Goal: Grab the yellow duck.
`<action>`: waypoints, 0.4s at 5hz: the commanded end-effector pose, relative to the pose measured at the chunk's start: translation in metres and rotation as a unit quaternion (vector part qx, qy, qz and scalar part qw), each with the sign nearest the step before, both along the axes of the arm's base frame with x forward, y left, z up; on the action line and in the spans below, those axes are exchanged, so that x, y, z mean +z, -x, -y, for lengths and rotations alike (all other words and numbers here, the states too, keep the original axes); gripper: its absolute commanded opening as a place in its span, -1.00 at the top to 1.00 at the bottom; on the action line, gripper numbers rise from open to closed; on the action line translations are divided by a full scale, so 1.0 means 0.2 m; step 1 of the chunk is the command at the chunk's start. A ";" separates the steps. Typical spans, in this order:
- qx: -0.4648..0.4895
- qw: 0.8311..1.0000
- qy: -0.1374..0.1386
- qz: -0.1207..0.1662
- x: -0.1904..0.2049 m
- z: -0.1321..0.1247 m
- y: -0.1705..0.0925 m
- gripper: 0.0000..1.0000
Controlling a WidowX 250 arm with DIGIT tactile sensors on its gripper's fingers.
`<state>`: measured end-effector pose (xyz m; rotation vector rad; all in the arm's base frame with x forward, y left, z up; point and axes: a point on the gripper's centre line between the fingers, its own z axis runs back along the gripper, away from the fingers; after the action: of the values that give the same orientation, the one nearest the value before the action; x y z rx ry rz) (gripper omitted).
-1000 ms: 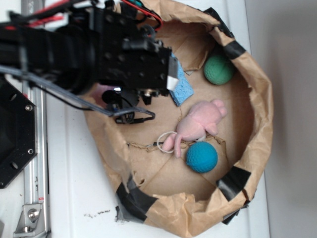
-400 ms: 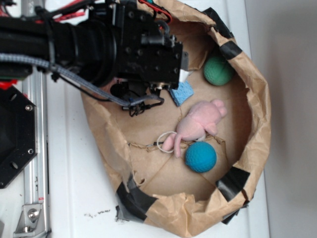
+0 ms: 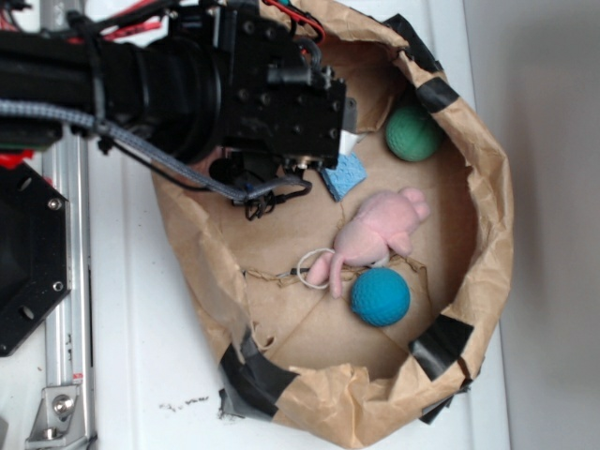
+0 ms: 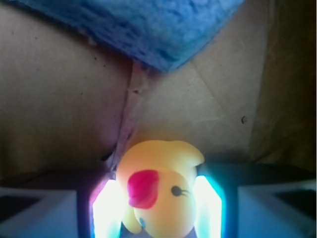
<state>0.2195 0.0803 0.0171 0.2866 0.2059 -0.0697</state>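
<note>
From the exterior view we see a crinkled brown paper basin (image 3: 487, 187) patched with black tape, holding a dimpled green ball (image 3: 413, 132), a teal ball (image 3: 381, 296), a pink plush animal (image 3: 380, 234) and a porous blue sponge (image 3: 343, 175); the black arm hides the duck. At the wrist, our gripper (image 4: 157, 208) pinches the glossy, rounded yellow duck (image 4: 158, 193) between its pads, over creased paper.

My exterior view looks straight down from overhead; my wrist view sits very close, facing the paper floor. Both share the blue sponge (image 3: 343, 175) (image 4: 138, 27).
</note>
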 end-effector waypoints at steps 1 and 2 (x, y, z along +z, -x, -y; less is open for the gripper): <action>0.019 1.000 0.000 0.019 0.03 -0.01 0.01 1.00; -0.003 0.995 0.038 0.090 0.27 0.13 -0.09 1.00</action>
<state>0.2314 0.0545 0.0584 0.2077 0.0946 -0.0415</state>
